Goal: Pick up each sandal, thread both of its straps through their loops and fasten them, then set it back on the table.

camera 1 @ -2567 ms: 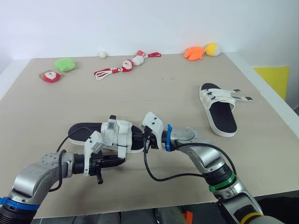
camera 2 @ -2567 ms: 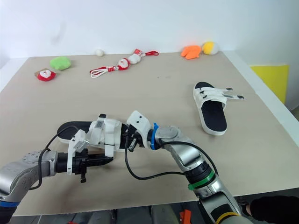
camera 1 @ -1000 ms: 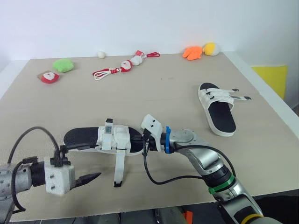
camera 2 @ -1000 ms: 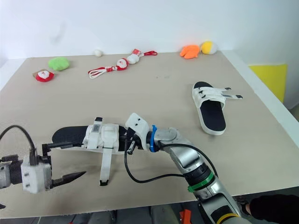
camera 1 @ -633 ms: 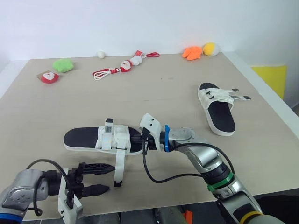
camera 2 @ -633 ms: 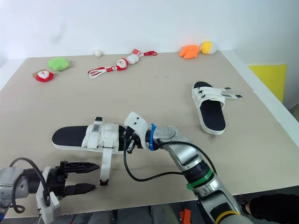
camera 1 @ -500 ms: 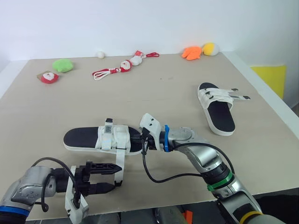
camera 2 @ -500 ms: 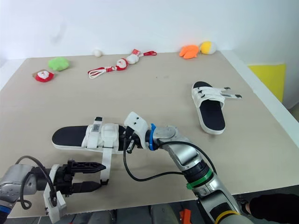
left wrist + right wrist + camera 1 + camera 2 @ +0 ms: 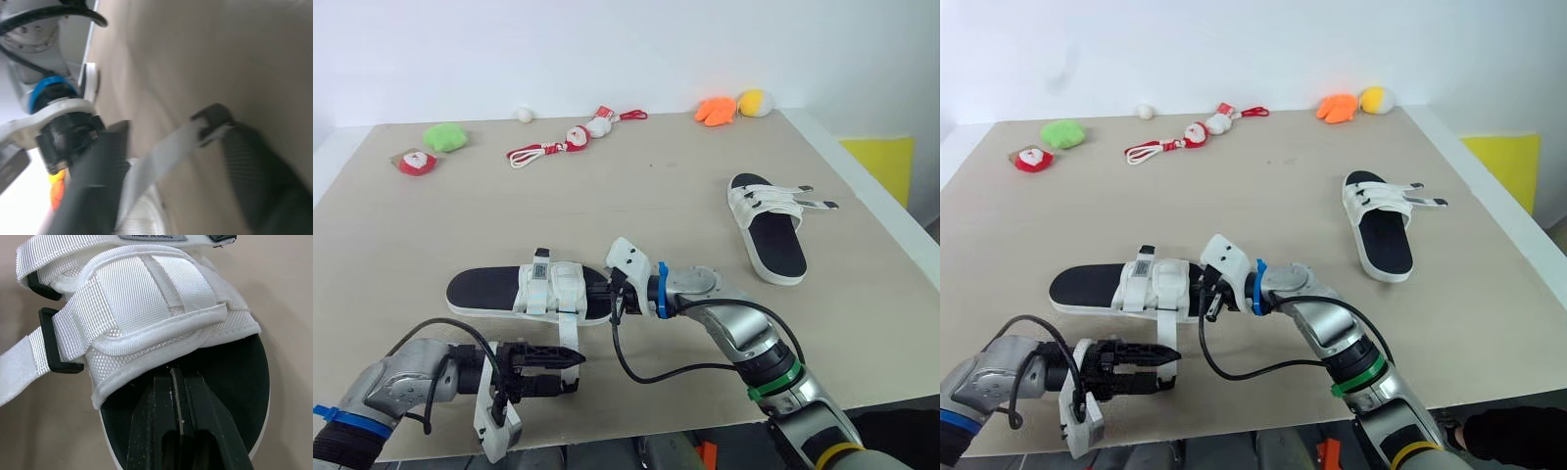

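Wide table (image 9: 636, 186) underneath, two sandals on it, well apart. Far sandal (image 9: 773, 235) out on the right side, flat on its sole, both strap ends sticking out sideways; by the look of it, not yet fastened. Near sandal (image 9: 499, 290) centre-left, also flat on the table, toe end toward the right gripper (image 9: 609, 294).

Right gripper low at that toe end, fingers pressed together on the black insole, tips against the hem of the white upper. Cannot tell whether any fabric is pinched between them.

Left gripper (image 9: 576, 373) near the front edge, spread wide, one finger on each side of the loose strap (image 9: 568, 333). Cannot tell whether either finger touches it.

Toys (image 9: 576, 137) along the far edge, clear of the work.

Strap running out from the sandal's black loop (image 9: 50, 340) and down to a dark tip (image 9: 211, 117) between the left fingers.

Step in hand, as judged: catching the loose strap of the near sandal so as to fasten it. Next: close on the strap just behind the tip, draw it taut through the loop, fold it back over the upper and press it down, with the right gripper steadying the toe.
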Tool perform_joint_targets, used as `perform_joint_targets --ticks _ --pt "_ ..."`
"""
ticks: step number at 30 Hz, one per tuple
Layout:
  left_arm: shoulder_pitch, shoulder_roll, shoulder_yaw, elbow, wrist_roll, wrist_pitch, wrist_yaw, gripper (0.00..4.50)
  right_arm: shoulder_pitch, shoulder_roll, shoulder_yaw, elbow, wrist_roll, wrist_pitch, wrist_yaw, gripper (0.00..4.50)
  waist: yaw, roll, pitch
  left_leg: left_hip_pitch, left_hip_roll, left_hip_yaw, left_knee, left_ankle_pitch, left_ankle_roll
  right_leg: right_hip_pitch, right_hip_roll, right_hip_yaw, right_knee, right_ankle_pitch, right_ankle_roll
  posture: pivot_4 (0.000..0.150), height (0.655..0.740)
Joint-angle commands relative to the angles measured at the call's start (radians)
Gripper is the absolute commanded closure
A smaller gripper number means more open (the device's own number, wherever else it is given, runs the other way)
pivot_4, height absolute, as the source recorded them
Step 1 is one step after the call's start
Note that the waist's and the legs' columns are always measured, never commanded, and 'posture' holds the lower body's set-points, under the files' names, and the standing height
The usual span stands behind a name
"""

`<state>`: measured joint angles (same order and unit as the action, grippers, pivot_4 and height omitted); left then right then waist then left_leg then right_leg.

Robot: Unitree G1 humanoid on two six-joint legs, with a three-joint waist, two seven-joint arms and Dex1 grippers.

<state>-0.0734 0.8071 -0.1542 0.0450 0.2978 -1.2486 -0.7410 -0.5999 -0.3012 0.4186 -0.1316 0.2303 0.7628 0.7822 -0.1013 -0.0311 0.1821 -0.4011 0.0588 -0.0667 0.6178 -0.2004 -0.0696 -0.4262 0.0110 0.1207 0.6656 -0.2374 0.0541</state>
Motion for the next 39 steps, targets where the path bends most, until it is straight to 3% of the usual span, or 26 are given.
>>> perform_joint_targets --ticks 1,3,4,11,21,33,39 --pt "0.021 0.023 -0.038 -0.049 -0.041 0.028 0.031 3.65 0.005 -0.002 0.003 -0.007 -0.005 0.012 -0.006 4.50 0.000 0.000 0.000 0.000 0.000 0.000 0.000 0.000 0.000 0.000 0.000 0.000 0.000 0.000 0.000 0.150 0.7400" --pt "0.036 0.039 -0.060 -0.081 -0.070 0.044 0.037 4.44 0.005 -0.002 0.002 -0.006 -0.005 0.013 -0.007 4.50 0.000 0.000 0.000 0.000 0.000 0.000 0.000 0.000 0.000 0.000 0.000 0.000 0.000 0.000 0.000 0.150 0.7400" --pt "0.042 0.047 -0.070 -0.098 -0.084 0.052 0.039 4.48 0.005 -0.001 0.002 -0.004 -0.005 0.013 -0.007 4.50 -0.001 0.000 0.000 0.000 0.000 0.000 0.000 0.000 0.000 0.000 0.000 0.000 0.000 0.000 0.000 0.150 0.7400" --pt "0.071 0.163 -0.144 -0.343 -0.397 0.331 -0.005 4.48 0.006 0.002 0.010 0.001 -0.007 0.003 -0.003 4.50 0.001 0.000 0.000 0.000 0.000 0.000 0.000 0.000 0.000 0.000 0.000 0.000 0.000 -0.001 0.000 0.150 0.7400" --pt "0.053 0.208 -0.055 -0.548 -0.896 0.913 -0.045 4.48 0.021 0.004 0.019 -0.008 -0.013 -0.004 -0.014 4.50 0.000 0.000 0.000 0.000 0.000 0.000 0.000 0.000 0.000 0.000 0.000 0.000 0.000 -0.002 -0.002 0.150 0.7400" --pt "-0.206 0.126 0.180 -0.459 -1.573 1.686 0.158 4.48 0.023 0.005 0.029 -0.007 -0.017 -0.010 -0.022 4.50 0.000 0.000 0.000 -0.001 0.000 -0.002 0.001 0.000 0.000 0.000 0.001 -0.001 0.000 -0.001 0.002 0.150 0.7400" --pt "-0.277 0.059 0.192 -0.342 -1.509 1.839 0.209 4.48 0.015 0.002 0.038 -0.005 -0.032 -0.018 -0.024 4.50 0.000 0.000 0.000 -0.001 0.000 -0.003 0.002 0.000 0.000 0.000 0.001 -0.001 0.000 -0.001 0.002 0.150 0.7400"
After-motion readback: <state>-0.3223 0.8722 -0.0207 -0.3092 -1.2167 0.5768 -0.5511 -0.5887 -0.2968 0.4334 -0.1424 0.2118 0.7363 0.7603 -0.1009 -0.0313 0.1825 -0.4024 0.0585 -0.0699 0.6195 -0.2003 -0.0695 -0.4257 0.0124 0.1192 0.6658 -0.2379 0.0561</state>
